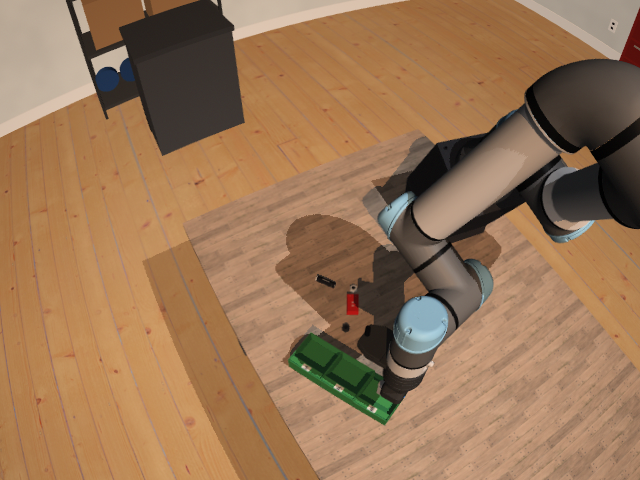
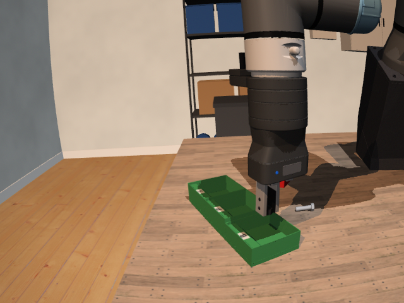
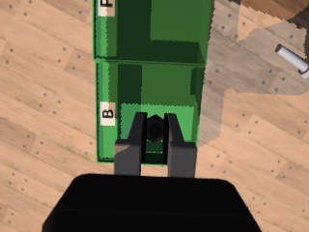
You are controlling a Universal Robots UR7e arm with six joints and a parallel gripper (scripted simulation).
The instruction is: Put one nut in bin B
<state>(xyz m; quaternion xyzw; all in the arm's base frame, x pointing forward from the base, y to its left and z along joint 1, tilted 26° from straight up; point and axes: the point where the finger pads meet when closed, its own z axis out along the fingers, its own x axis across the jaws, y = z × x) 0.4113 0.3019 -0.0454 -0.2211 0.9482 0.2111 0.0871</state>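
Observation:
My gripper (image 3: 154,128) (image 2: 267,211) is shut on a black hex nut (image 3: 154,130). It hangs just above the end compartment of the green three-part bin (image 3: 159,79) (image 2: 261,252) (image 1: 330,369), the one labelled B (image 3: 107,113) (image 2: 242,235). In the wrist view the nut sits over that compartment's floor, near its outer end wall. A second black nut (image 1: 345,327) lies on the table behind the bin. In the top view the arm's wrist hides the fingers.
A silver bolt (image 2: 305,207) (image 3: 292,58) lies on the table right of the bin. A red battery (image 1: 352,303) (image 2: 283,184), a small grey part (image 1: 353,287) and a black cylinder (image 1: 325,281) lie farther back. The robot's black base stands at the far right.

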